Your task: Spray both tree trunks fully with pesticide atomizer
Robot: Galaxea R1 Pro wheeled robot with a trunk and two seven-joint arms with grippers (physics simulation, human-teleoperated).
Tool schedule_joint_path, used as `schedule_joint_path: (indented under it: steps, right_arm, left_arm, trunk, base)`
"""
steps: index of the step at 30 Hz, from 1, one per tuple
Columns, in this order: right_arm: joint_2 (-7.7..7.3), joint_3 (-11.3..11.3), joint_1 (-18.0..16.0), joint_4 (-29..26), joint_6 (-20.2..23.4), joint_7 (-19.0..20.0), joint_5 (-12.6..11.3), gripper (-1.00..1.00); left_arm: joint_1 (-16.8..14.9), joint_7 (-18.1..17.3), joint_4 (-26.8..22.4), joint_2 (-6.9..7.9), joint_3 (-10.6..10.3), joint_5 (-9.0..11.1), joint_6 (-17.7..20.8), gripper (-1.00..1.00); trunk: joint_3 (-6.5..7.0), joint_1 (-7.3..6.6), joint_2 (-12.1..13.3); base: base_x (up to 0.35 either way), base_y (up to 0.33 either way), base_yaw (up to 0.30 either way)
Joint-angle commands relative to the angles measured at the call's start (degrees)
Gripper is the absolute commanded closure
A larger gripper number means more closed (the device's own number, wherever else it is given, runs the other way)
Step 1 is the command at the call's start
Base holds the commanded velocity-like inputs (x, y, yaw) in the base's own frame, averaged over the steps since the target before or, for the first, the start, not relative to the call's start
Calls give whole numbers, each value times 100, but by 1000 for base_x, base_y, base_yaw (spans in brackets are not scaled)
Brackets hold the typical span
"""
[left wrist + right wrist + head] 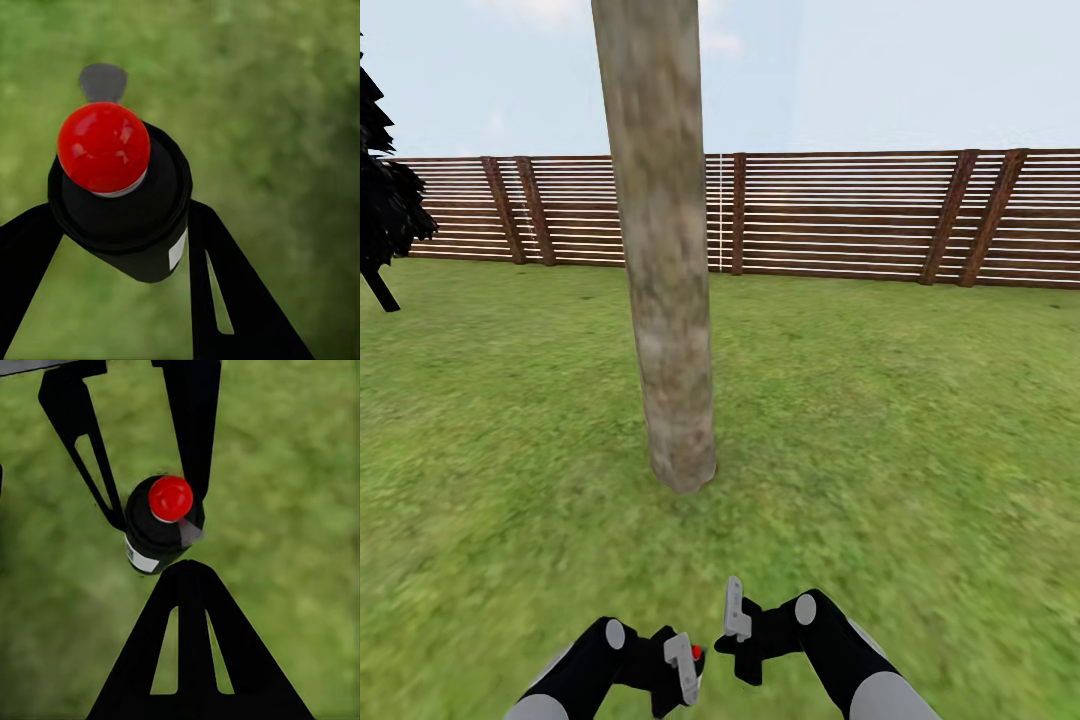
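One step appears done: the pesticide atomizer, a dark cylindrical bottle with a glossy red domed top, is off the grass, clamped between the left gripper fingers. Whether the right gripper is parted or closed cannot be told. Spraying seems outstanding: the tree trunk, a mottled grey-brown column, stands just ahead, before the slatted wooden fence.

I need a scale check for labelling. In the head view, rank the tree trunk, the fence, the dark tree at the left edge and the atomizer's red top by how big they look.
1. fence, spanning nearly the full width, though far off.
2. tree trunk, near and running out of frame.
3. dark tree, cut by the edge.
4. red top, a speck at the left tool.
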Motion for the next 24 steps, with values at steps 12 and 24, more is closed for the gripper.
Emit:
schedule_joint_path:
  steps: [12, 24]
  right_arm:
    - [1, -5, -1, -8, -27, 8, 43, 100]
    - [1, -4, -1, -8, -27, 8, 43, 100]
  left_arm:
    - [-3, -59, -5, -91, 46, -24, -59, 100]
    - [4, -90, 4, -156, 52, -10, -85, 100]
  trunk:
    - [-5, -1, -2]
    - [-5, -1, -2]
  base:
    - [0, 0, 0]
    - [0, 0, 0]
